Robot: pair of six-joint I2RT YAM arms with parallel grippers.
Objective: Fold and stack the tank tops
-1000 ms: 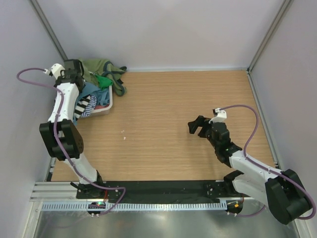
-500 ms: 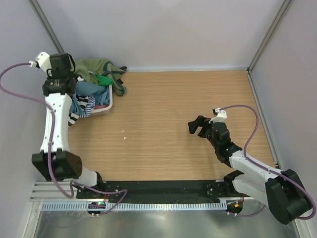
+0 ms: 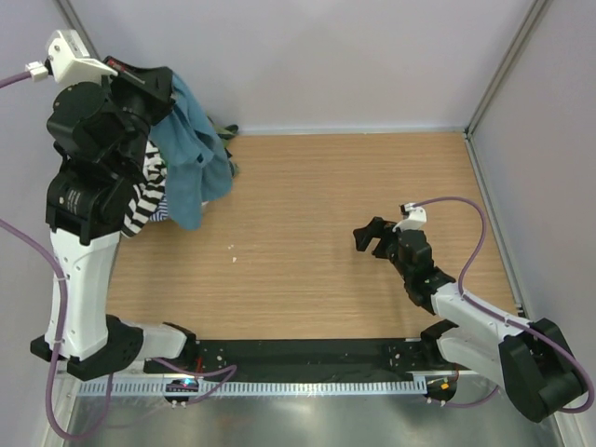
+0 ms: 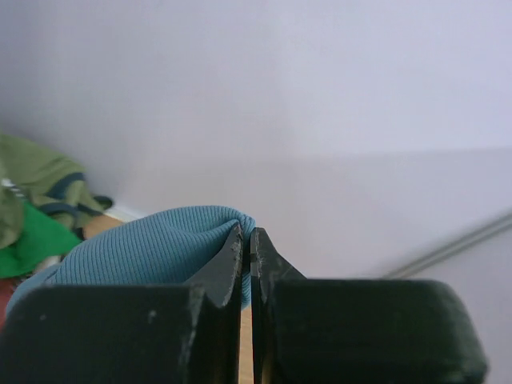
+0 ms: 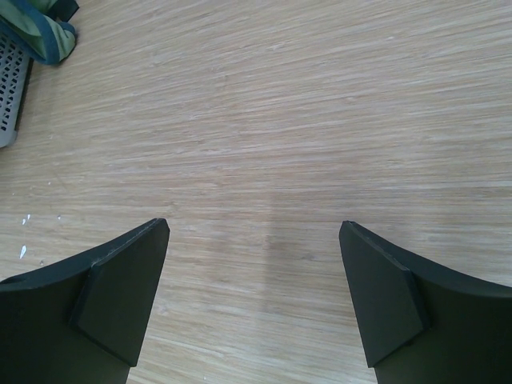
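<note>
Pinching the teal tank top (image 3: 191, 158) high in our left gripper (image 4: 246, 234), we let it hang free, our right gripper (image 5: 254, 227) standing open and empty.

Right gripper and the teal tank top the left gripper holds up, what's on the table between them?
Nothing but bare table with tiny white specks between right gripper and teal tank top, seen in the top external view.

Overhead faces down — wrist cameras close, forward-facing.
</note>
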